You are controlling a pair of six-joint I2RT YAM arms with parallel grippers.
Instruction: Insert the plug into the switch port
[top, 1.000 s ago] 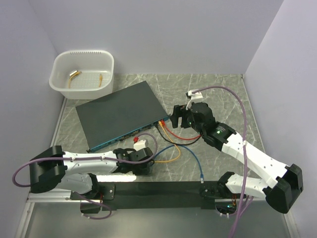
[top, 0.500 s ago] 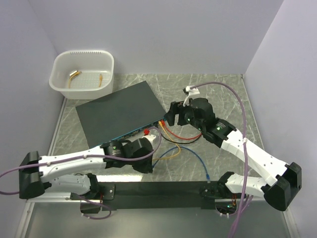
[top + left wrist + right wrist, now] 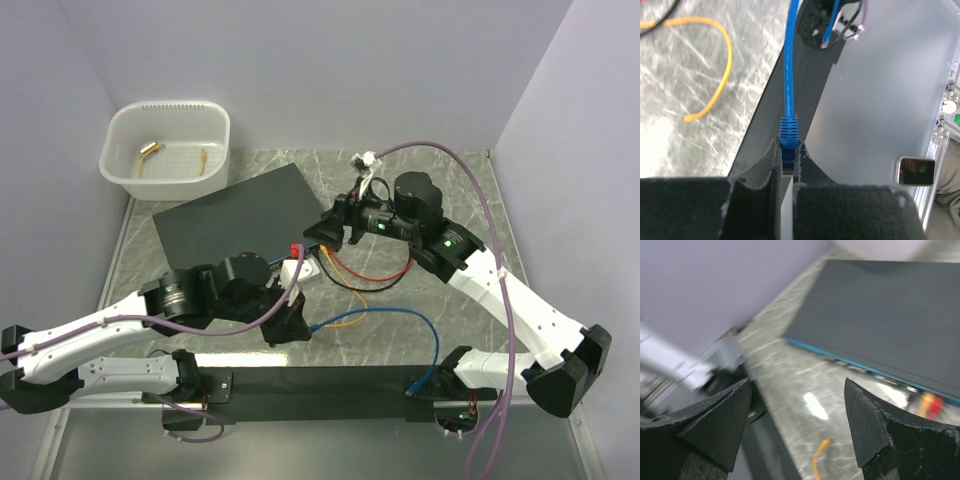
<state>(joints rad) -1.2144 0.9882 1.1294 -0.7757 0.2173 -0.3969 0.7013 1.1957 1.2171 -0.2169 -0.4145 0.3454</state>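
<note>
My left gripper [image 3: 788, 150] is shut on the blue plug [image 3: 788, 131], whose blue cable [image 3: 789, 60] runs straight away from the fingers. From above, the left gripper [image 3: 288, 325] sits just in front of the flat black switch [image 3: 235, 215], and the blue cable [image 3: 400, 316] loops right toward the right arm's base. The switch's teal face [image 3: 840, 358] carries a row of small ports [image 3: 856, 369], seen blurred in the right wrist view. My right gripper [image 3: 796, 390] is open and empty, hovering at the switch's near right corner [image 3: 330, 232].
A red cable [image 3: 372, 276] and an orange cable [image 3: 338, 319] lie on the marble top by the switch's front; their plugs [image 3: 930, 402] sit at the teal face. A white tub [image 3: 165, 148] stands at the back left. A black rail [image 3: 320, 382] runs along the near edge.
My left gripper closed on the blue plug and the arm swung round, dragging the blue cable into a wider loop. My right gripper moved back and left toward the switch's corner.
</note>
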